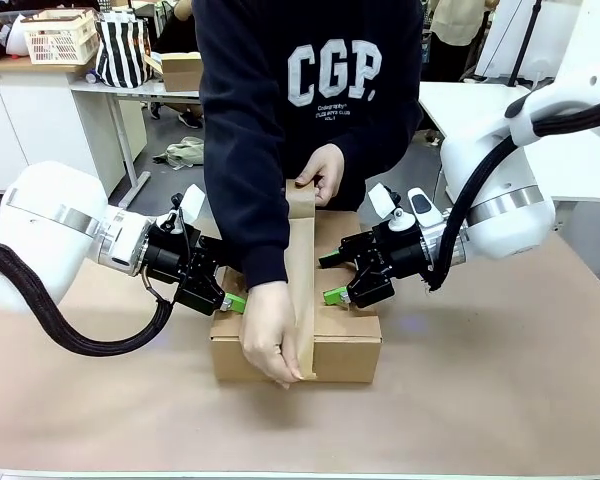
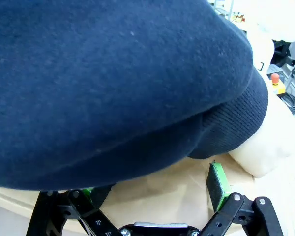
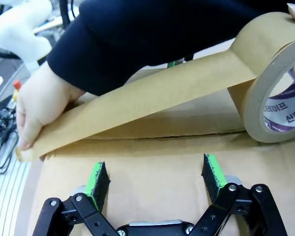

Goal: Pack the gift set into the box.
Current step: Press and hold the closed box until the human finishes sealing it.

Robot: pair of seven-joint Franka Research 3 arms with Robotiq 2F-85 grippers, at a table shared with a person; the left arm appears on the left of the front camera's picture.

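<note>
The box (image 1: 346, 345) stands in the middle of the table with its top flaps down. A person stretches a strip of brown tape (image 1: 302, 270) along its middle seam, one hand (image 1: 270, 345) at the near edge and the other hand (image 1: 323, 172) at the far end. My left gripper (image 1: 230, 300) rests open on the box's left top. My right gripper (image 1: 332, 280) rests open on the right top. In the right wrist view the open gripper (image 3: 155, 177) lies over the flaps (image 3: 152, 206), below the tape roll (image 3: 273, 83). A dark sleeve (image 2: 113, 88) hangs over the open left gripper (image 2: 152, 189). The gift set is hidden.
The brown table (image 1: 480, 400) has free room in front of the box and to both sides. Behind the person, a far counter holds a cream lattice crate (image 1: 60, 35), a striped bag (image 1: 120, 48) and a small brown box (image 1: 182, 70).
</note>
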